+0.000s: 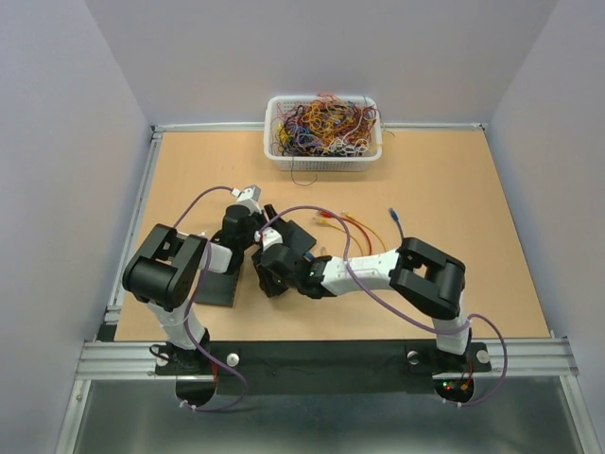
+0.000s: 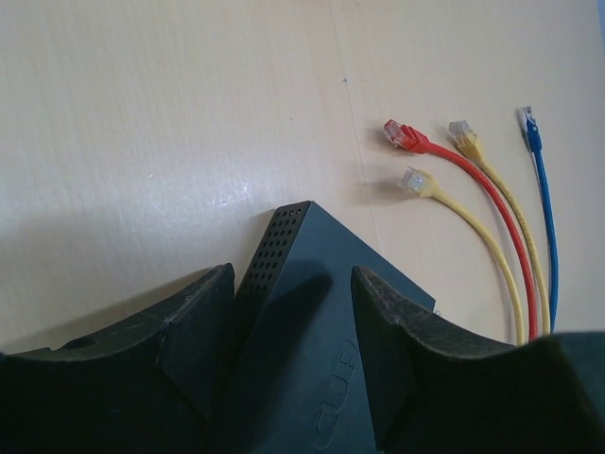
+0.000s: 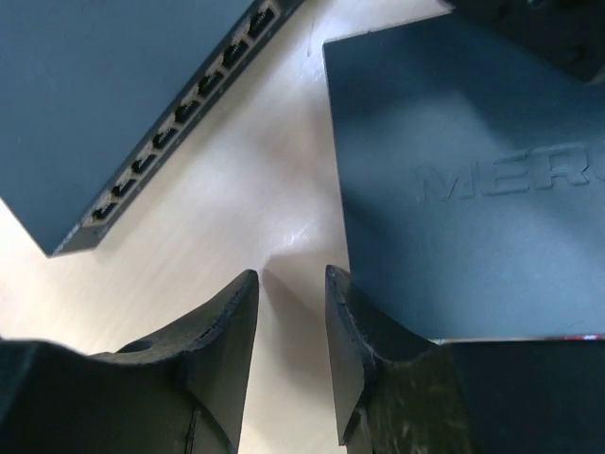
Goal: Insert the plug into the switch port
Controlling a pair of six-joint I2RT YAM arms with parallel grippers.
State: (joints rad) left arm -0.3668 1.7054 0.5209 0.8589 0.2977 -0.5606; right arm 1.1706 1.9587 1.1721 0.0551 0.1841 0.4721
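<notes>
Although the two fingers (image 2: 194, 331) of the left gripper (image 2: 293, 276) stand apart, a corner of a dark box (image 2: 302, 317) with a perforated side and raised letters on top fills the gap between them; if the pads press on it or only stand over it, I cannot tell. To the right of these jaws, on the bare table (image 2: 142, 113) and apart from the box, four cable ends lie side by side: a yellow plug (image 2: 415, 180) nearest, a red plug (image 2: 401, 135) above it, a second yellow plug (image 2: 462, 137), then a blue plug (image 2: 529, 121) farthest right; no jaw touches any of them.

At the right gripper (image 3: 288, 279) the jaws have only a narrow slit between them, and in this slit only the table surface shows; a switch (image 3: 113, 76) with its row of ports (image 3: 180, 123) lies up and left of the jaws, and a dark slab (image 3: 454, 189) with raised letters up and right, both untouched; whether this slab is the same box, I cannot tell.

Only the right wrist view shows the ports; only the left wrist view shows the plugs clearly; only the overhead view shows the cables (image 1: 364, 227) lying to the right of both grippers, and a white basket (image 1: 321, 161) of tangled wires at the far edge of the table.
</notes>
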